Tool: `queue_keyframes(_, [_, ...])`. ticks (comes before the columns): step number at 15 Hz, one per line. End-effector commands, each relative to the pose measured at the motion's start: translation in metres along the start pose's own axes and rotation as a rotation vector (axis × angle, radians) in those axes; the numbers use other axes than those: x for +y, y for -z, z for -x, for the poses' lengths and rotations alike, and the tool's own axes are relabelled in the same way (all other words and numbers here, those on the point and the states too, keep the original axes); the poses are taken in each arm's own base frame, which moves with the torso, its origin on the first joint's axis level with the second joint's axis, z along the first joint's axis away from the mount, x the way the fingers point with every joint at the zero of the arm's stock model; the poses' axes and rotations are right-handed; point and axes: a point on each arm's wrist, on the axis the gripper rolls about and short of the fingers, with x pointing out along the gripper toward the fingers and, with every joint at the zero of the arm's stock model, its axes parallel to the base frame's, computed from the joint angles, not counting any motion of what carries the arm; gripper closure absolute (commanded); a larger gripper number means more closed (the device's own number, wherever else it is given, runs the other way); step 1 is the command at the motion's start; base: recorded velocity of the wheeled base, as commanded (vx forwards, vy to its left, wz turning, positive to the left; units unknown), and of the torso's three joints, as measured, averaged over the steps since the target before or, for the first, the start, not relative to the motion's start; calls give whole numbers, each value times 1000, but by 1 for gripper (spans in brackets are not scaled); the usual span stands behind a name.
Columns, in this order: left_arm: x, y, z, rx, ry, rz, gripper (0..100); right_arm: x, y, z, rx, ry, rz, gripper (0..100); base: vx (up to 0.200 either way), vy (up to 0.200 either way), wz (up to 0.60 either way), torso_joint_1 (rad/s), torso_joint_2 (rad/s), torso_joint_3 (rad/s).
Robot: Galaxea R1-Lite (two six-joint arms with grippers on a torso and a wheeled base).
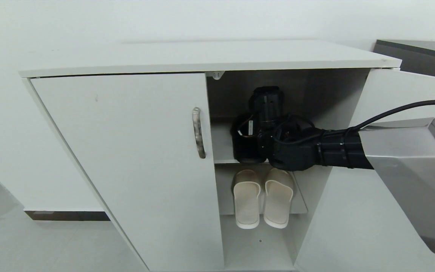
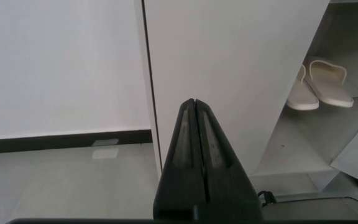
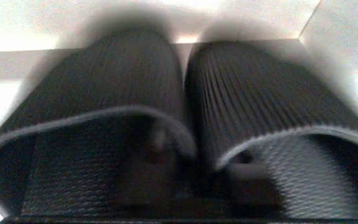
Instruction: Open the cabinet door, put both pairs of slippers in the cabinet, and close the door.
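black slippers (image 3: 135, 93) are at the upper shelf (image 1: 221, 145), right gripper (image 1: 256, 141) on them; can't tell if its jaws grip or are free. seat them flat, heels inside the edge, then back straight out. left gripper (image 2: 194, 143) pinched shut, empty.

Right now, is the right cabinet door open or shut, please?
Open: the right door stands angled outward, showing beige slippers inside.
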Motion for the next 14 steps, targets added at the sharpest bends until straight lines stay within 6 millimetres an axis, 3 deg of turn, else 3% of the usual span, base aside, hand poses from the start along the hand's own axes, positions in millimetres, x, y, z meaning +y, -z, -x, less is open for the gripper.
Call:
queue_keyframes(1, [0, 0, 0, 1, 1, 1, 100, 1, 3, -1, 7, -1, 6, 0, 0, 0, 0, 0, 0, 0])
queue_keyframes(5, [0, 0, 0, 1, 1, 1, 100, -2, -1, 7, 10, -5, -1, 0, 0, 0, 0, 0, 0, 0])
queue_keyframes(12, [0, 0, 0, 1, 2, 1, 100, -19, -19, 89, 49, -100, -47, 0, 0, 0, 0, 0, 0, 0])
queue_keyframes(14, [0, 0, 0, 1, 2, 1, 100, -28, -23, 108, 54, -117, -44, 0, -200, 0, 0, 0, -2, 2])
